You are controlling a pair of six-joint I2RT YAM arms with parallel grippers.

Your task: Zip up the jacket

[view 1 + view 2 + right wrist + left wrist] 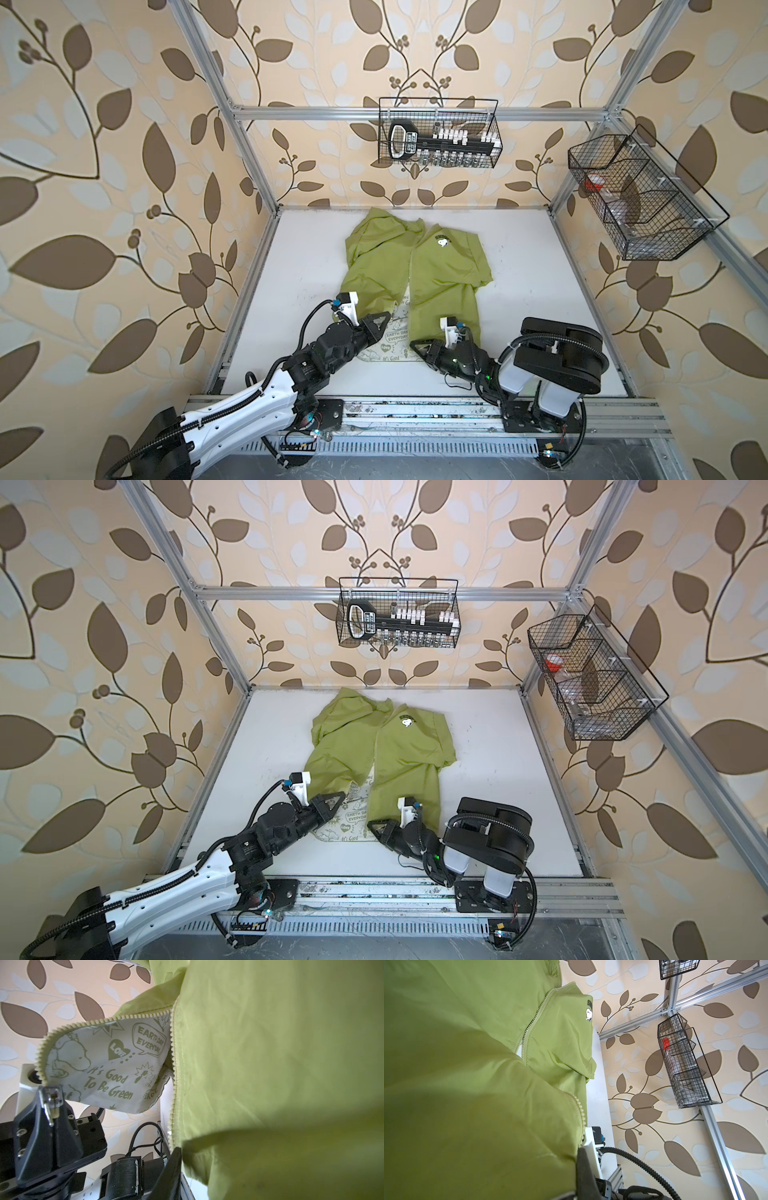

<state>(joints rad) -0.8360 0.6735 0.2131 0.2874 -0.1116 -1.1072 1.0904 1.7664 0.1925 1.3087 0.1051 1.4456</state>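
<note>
The lime-green jacket (440, 274) (409, 750) lies on the white table (540, 291), collar at the far side. Its upper front is unzipped, the edges lying close together, and its lower front is spread apart, showing white printed lining (108, 1064). My left gripper (385, 321) (338, 799) is shut on the bottom corner of the left front panel. The metal zipper pull (49, 1105) hangs at its tip. My right gripper (417, 345) (372, 825) is closing on the bottom corner of the right panel. Green fabric drapes over its finger (173, 1169). Zipper teeth (529, 1030) run along both open edges.
A wire basket (438, 133) with tools hangs on the back frame. Another wire basket (636, 199) hangs on the right frame. Aluminium posts stand at the table's corners, and a rail (415, 411) runs along the front edge under both arm bases.
</note>
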